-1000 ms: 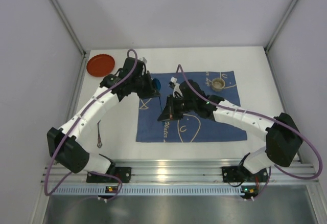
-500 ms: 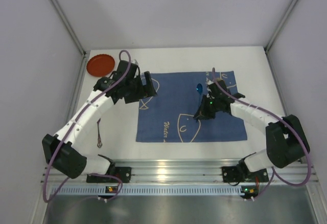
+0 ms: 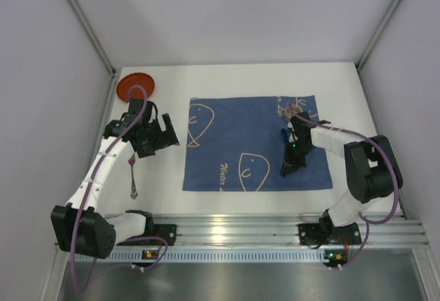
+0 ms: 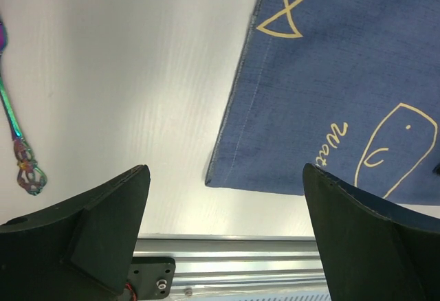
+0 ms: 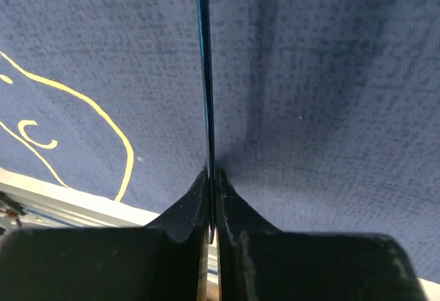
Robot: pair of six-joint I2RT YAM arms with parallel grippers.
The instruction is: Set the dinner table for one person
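The white desk [image 3: 240, 74] fills the middle of the top view, closed in by grey walls at left, right and top. A blue cloth [image 3: 240, 136] with pale line drawings lies flat on its centre, and bare desk shows on every side of it.

At the right of the cloth, the right end effector [image 5: 210, 184] is low over the fabric. Its fingers are pressed together on a thin blue utensil [image 5: 204, 74], which the wrist view shows edge-on, running from the fingertips to the top of that frame. The utensil is a spoon. Just above the arm in the top view, near the cloth's upper right corner, sits a small beige item [image 3: 287, 112], largely hidden by the arm.

The left end effector [image 4: 223, 174] hangs over bare desk just left of the cloth, its fingers spread wide with nothing between them. Its wrist view looks down on the cloth's lower left corner and the ribbed rail [image 3: 227, 236] along the bottom edge. A rainbow-tinted utensil [image 3: 133, 179] lies on the desk further left, well apart from the cloth, partly under the left arm in the top view. A red plate [image 3: 134, 85] sits in the desk's upper left corner, where the left arm's purple cable crosses its lower rim.
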